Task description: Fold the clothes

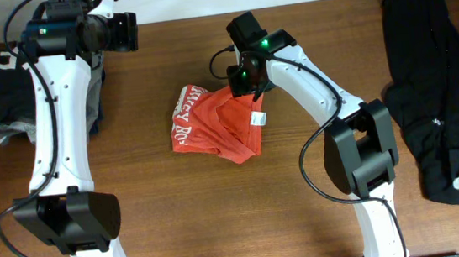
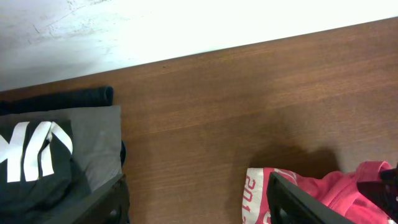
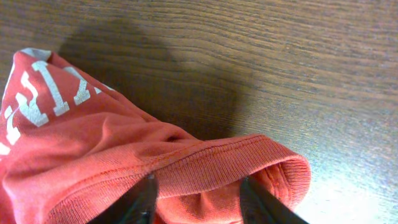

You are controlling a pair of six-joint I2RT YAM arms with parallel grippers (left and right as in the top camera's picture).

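Note:
The orange-red T-shirt (image 1: 217, 125) lies crumpled at the table's middle, white lettering along its left edge. It fills the lower left of the right wrist view (image 3: 93, 155), and its "2013" print edge shows in the left wrist view (image 2: 258, 196). My right gripper (image 1: 246, 80) sits at the shirt's upper right corner, its fingers (image 3: 198, 199) closing on the ribbed collar. My left gripper (image 1: 123, 31) hovers at the far left of the table, open and empty (image 2: 199, 211). The long black garment (image 1: 440, 83) lies stretched out at the far right.
A folded dark garment with white lettering on a grey one (image 1: 2, 91) sits at the far left, also in the left wrist view (image 2: 37, 155). Bare brown wood (image 1: 222, 222) surrounds the shirt. The table's back edge meets a white wall (image 2: 186, 25).

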